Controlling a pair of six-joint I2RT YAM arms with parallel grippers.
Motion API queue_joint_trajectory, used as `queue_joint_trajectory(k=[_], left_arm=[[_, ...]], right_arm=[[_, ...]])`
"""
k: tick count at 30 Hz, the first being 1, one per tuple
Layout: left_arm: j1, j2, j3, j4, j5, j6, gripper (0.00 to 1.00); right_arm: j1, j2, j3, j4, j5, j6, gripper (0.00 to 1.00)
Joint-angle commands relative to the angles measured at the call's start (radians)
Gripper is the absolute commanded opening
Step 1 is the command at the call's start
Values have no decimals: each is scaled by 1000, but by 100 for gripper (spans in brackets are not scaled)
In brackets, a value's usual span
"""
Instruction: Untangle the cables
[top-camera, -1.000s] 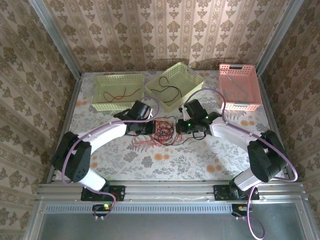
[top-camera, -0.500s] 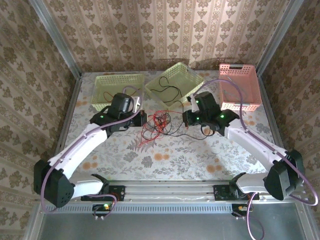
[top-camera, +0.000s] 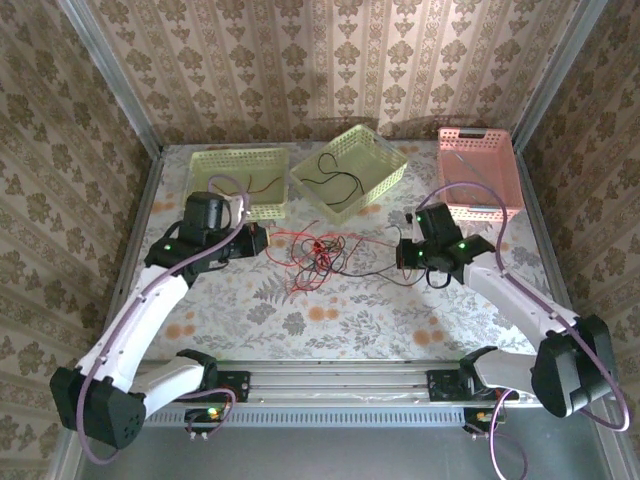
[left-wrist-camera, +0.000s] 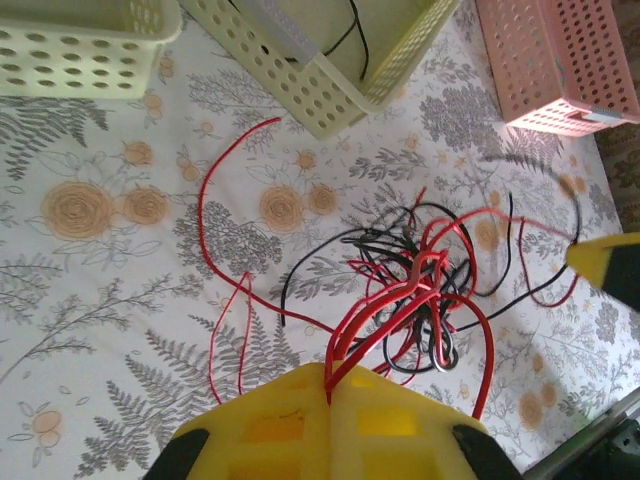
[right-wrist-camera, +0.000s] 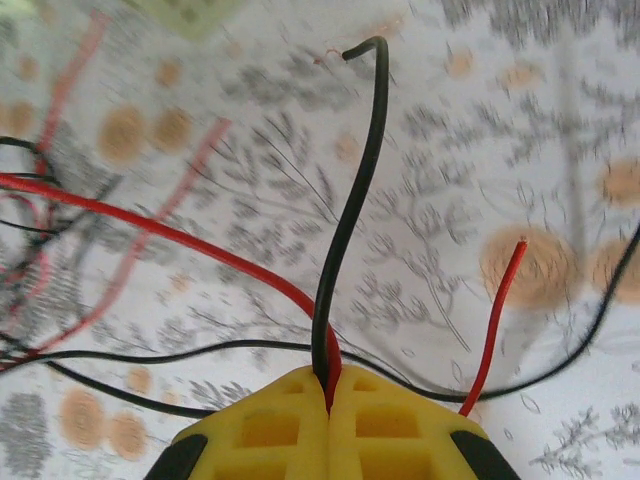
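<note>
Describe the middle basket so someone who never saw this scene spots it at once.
Three perforated baskets line the table's far edge. The middle basket is pale yellow-green like the left basket, unlike the pink basket on the right. It alone sits turned cornerwise; a black wire lies inside.

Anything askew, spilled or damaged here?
Only the middle basket: it sits turned at an angle, while the left basket and pink basket lie square to the table. The cables stretch tangled between left gripper and right gripper, as expected. No damage visible.
</note>
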Motion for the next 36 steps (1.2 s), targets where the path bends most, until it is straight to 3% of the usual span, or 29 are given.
queue_joint_trajectory(k=[1,8,15,24,31,36], left_arm=[[53,-40,71,-38,60,39,0],[118,-40,209,-60,149,46,0],[125,-13,259,12,305,16,0],[123,15,247,111,384,-34,0],[107,36,223,149,435,-57,1],[95,42,211,164,432,-69,2]], right_arm=[[-22,57,-50,-15,19,26,0],[-23,130,-78,30,3,48,0],[-22,144,-40,20,-63,34,0],[24,-10,123,-41,-147,10,38],[152,9,314,-52,-192,-45,46],[224,116,369,137,-306,-42,55]])
